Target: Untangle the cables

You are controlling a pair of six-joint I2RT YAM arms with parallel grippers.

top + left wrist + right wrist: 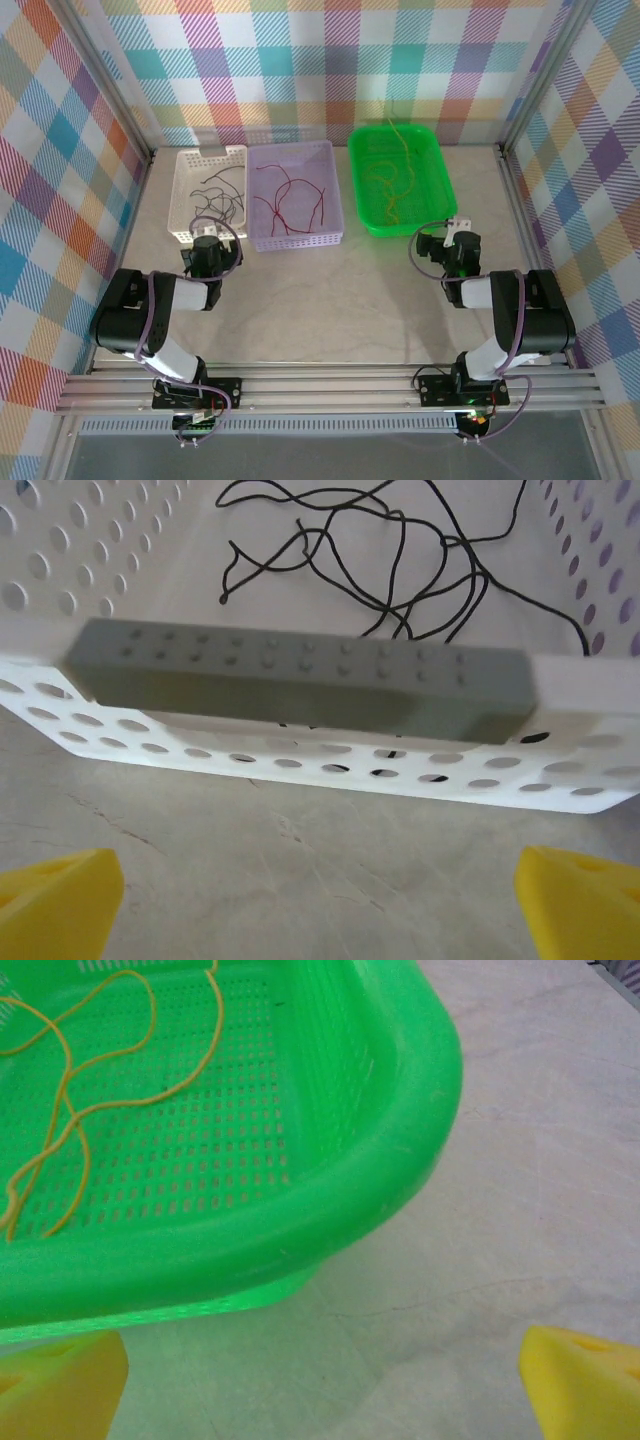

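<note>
Green basket (400, 1160) at one o'clock is gleaming: glossy, perforated plastic. White basket (300, 765) at eleven is looking matt plastic, holed. Table (520, 1210) is showing smooth, marbled, faintly veined stone-look. Black cables (478, 577) are lying dull, thread-thin.

Crouches with both arms folded low, elbows pushed outward, wrists pointing away from the bases. Holds the left tool (207, 238) just over the worktop (320, 300), jaws spread wide and empty, yellow fingertips (60, 895) far apart. Carries the right tool (455, 238) likewise: wide apart, empty.

No legible text or labels anywhere
</note>
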